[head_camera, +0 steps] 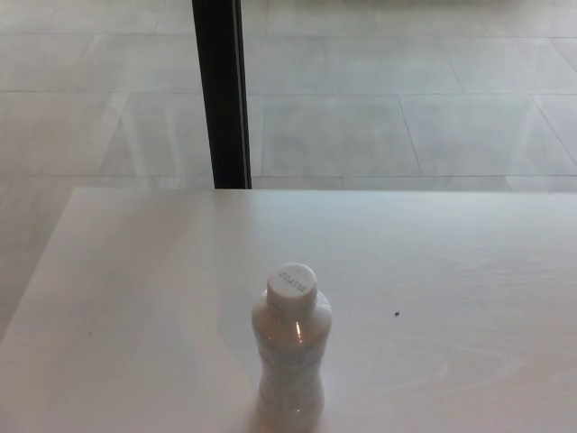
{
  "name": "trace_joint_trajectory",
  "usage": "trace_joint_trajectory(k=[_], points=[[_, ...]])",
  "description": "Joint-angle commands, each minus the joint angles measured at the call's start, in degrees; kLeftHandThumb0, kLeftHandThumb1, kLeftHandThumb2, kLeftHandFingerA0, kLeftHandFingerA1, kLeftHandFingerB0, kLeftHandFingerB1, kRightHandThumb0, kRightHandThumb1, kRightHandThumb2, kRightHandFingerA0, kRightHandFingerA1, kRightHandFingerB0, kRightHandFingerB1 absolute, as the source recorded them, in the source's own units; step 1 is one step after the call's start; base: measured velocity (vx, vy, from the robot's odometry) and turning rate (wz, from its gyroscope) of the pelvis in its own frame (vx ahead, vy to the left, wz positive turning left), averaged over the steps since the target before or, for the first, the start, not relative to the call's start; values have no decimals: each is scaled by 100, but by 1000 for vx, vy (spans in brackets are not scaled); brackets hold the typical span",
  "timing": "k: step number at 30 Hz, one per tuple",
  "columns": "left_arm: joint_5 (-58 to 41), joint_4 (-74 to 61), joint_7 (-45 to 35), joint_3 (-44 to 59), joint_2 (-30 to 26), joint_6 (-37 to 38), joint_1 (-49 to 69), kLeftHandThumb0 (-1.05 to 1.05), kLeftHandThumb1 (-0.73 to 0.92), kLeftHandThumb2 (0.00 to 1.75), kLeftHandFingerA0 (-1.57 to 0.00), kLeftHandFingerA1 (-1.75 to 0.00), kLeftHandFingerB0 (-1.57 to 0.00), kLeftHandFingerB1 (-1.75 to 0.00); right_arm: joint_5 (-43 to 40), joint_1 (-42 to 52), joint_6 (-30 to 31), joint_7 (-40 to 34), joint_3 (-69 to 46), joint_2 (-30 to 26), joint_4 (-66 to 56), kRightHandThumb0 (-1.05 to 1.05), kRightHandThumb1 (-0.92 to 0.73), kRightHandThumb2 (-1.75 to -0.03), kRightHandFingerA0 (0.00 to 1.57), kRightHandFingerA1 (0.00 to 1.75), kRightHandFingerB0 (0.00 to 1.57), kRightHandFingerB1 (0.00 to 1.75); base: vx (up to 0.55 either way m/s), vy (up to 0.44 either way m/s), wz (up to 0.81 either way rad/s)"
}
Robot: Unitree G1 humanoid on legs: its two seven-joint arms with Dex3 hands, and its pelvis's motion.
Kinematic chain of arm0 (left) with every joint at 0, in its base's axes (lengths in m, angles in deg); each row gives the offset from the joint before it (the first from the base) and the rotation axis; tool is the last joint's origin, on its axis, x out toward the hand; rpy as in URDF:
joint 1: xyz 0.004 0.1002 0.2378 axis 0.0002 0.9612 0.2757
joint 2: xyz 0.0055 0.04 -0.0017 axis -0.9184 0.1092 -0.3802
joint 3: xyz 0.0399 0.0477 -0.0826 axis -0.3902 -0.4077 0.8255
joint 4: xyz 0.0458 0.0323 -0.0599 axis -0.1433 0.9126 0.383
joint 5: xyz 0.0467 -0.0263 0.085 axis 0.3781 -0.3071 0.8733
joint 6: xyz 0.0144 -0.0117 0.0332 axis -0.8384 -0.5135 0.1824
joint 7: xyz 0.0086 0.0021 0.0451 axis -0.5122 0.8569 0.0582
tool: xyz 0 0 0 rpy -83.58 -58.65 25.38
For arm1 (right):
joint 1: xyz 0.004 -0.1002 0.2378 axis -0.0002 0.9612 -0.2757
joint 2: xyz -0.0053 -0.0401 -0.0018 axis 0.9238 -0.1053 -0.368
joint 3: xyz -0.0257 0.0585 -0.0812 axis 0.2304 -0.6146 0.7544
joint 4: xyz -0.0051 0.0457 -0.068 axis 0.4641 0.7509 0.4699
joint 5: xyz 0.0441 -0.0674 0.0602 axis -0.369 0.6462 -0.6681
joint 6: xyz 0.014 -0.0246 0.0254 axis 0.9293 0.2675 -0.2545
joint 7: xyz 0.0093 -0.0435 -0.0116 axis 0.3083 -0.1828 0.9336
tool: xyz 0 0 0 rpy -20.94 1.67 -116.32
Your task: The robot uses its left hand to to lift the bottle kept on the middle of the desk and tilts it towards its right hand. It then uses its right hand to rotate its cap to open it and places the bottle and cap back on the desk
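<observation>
We found bottle [291, 356] upright on desk [135, 298], near edge, about centre. White cap [292, 280] seated, unopened. Neither hand in view; state of fingers could not be told. Lift not yet begun, in our judgement. We advised: left hand approach from left, fingers wrap waisted body below shoulder, leaving cap free for right hand. Firm grip; slim bottle looked easily toppled. Small dark speck [397, 315] right of bottle, well apart.

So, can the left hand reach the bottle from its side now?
Probably yes: the bottle stands upright and alone on the desk, with nothing beside it on the left. The left hand itself is not in view.
</observation>
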Motion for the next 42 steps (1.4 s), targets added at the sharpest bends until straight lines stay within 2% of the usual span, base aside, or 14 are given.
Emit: trace_joint_trajectory(k=[1, 3, 7, 10, 11, 20, 21, 26, 31, 32, 39, 40, 41, 42], points=[[-462, 246, -170, 464, -259, 803, 61, -51, 16, 60, -91, -79, -77, -64, -604, -7, -1089, -316, -635, -245, 218, -62, -58, -60, 90, 133, 45, 36, 0, 0, 0], [-658, 369, -366, 708, -324, 739, -104, -72, 23, 66, -44, -56, -55, -59, -1239, -140, -399, 617, -1097, -397, 8, -80, -58, -94, 23, 52, 10, 41, 0, 0, 0], [-1221, 320, -954, 1338, -400, 616, -330, -88, 38, 53, -21, -46, -36, -54, -1449, -522, -16, 1052, -1443, -792, 75, -90, -68, -105, 9, 12, 10, 13, 0, 0, 0], [-1309, 140, -1199, 1528, -597, 601, -476, -92, 46, 55, -13, -42, -30, -51, -1725, -762, 115, 1340, -1728, -979, -135, -84, -85, -67, 0, 29, 3, 23, 0, 0, 0], [-1359, -45, -1387, 1606, -759, 701, -607, -92, 48, 56, -10, -40, -23, -51, -1899, -1004, 357, 1451, -1864, -1144, -431, -81, -65, -107, 0, 22, 0, 20, 0, 0, 0], [-1386, -720, -1567, 1763, -1672, 765, -1849, -100, 51, 57, -9, -38, -19, -49, -2073, -1562, 1248, 1228, -1897, -1530, -3058, -80, -75, -111, 3, 30, 4, 24, 0, 0, 0], [-1371, -960, -1569, 1739, -1746, 990, -2032, -102, 55, 58, -13, -44, -19, -51, -2209, -1735, 1481, 1126, -1910, -1549, -3451, -78, -91, -68, 9, 37, 8, 21, 0, 0, 0], [-1570, -2265, -1590, 1693, -1891, 522, -2749, -94, 57, 59, -11, -69, -29, -55, -2700, -2294, 1800, 999, -1743, -1272, -5004, -81, -71, -106, 8, 50, 6, 42, 0, 0, 0], [-1366, -4172, -1401, 1110, -1447, 166, -2949, -83, 56, 58, -23, -62, -32, -44, -2845, -2452, 1976, 1357, -1016, -998, -6217, -79, -91, -69, 9, 37, 12, 24, 0, 0, 0], [-1253, -4593, -1402, 902, -1364, 133, -2935, -84, 56, 57, -23, -62, -30, -44, -2743, -2443, 2051, 1249, -831, -919, -6518, -85, -73, -110, 1, 46, 12, 34, 0, 0, 0], [-636, -6452, -910, -313, -664, -701, -3197, -39, 43, 101, -2, -52, 0, -49, -2168, -2636, 2342, 1001, 341, -468, -7645, -37, -46, -109, 2, 52, 0, 50, 0, 0, 0], [-628, -6491, -950, -409, -622, -732, -3260, -64, 66, 59, -14, -45, -13, -36, -2098, -2661, 2277, 1033, 436, -412, -7647, -85, -92, -68, 14, 43, 12, 30, 0, 0, 0], [-720, -6373, -1086, -510, -529, -653, -3393, -39, 47, 103, -1, -52, 0, -50, -2011, -2674, 2241, 1040, 554, -342, -7671, -38, -44, -108, 2, 52, 0, 50, 0, 0, 0], [-704, -6406, -1066, -596, -470, -747, -3462, -40, 37, 98, -3, -53, 0, -50, -1990, -2674, 2269, 1043, 630, -296, -7698, -87, -90, -67, 16, 44, 15, 30, 0, 0, 0]])
